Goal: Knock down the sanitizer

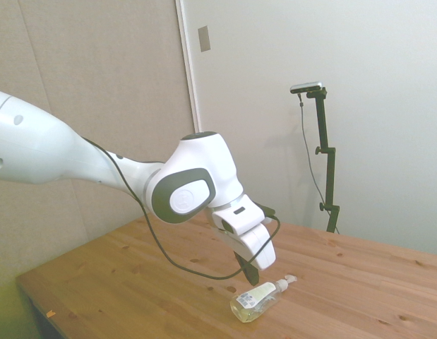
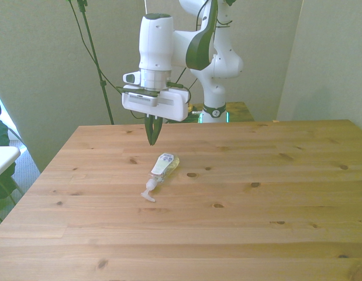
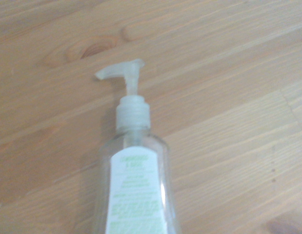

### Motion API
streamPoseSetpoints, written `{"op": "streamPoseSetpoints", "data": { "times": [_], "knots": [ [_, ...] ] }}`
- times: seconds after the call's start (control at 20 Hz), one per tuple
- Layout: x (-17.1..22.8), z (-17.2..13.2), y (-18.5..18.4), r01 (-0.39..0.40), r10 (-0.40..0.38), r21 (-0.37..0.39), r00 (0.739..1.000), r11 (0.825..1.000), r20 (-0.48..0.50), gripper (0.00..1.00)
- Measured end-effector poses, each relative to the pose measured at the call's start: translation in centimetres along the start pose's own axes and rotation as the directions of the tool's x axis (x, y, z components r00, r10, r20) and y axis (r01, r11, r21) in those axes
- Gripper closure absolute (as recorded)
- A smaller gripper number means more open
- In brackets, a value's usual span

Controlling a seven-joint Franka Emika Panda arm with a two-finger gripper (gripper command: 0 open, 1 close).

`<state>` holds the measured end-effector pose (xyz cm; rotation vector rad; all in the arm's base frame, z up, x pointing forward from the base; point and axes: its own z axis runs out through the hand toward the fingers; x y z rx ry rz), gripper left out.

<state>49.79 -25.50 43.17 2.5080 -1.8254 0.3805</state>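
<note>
Gripper (image 2: 152, 139), fingers pressed together and empty, hangs just above the sanitizer (image 2: 162, 168), already toppled, pump end pointing away from it.

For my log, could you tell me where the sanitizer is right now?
In the front view the sanitizer lies on its side on the wooden table, left of centre, just below the shut gripper, pump pointing toward the camera.

A robot lab or test room: a white arm (image 2: 195, 50) mounted behind a bare pine tabletop (image 2: 257, 193), plain pale walls (image 1: 331, 85) around, cables (image 2: 87, 41) trailing behind the tool (image 2: 152, 139)
</note>
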Motion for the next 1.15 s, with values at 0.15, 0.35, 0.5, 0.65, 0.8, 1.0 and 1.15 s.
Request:
{"op": "streamPoseSetpoints", "data": {
  "times": [0.15, 0.35, 0.5, 0.65, 0.8, 1.0, 1.15],
  "knots": [
    [0.5, 0.8, -0.7, -0.005, 0.005, 0.007, 1.0, 1.0, 0.022, 0.0],
    [-0.5, 0.2, -1.0, 0.029, -0.03, 0.012, 0.999, 1.0, 0.045, 0.0],
    [-1.8, -0.9, -0.9, 0.053, -0.054, 0.018, 0.997, 0.998, 0.057, 0.0],
    [-3.3, -2.0, -0.4, 0.072, -0.073, 0.024, 0.995, 0.997, 0.065, 0.0],
    [-4.6, -2.4, 0.2, 0.086, -0.088, 0.026, 0.994, 0.996, 0.072, 0.0],
    [-6.4, -3.1, 1.3, 0.115, -0.116, 0.018, 0.99, 0.993, 0.074, 0.0],
    [-7.8, -3.7, 2.2, 0.13, -0.131, 0.02, 0.988, 0.991, 0.076, 0.0]
  ]
}}
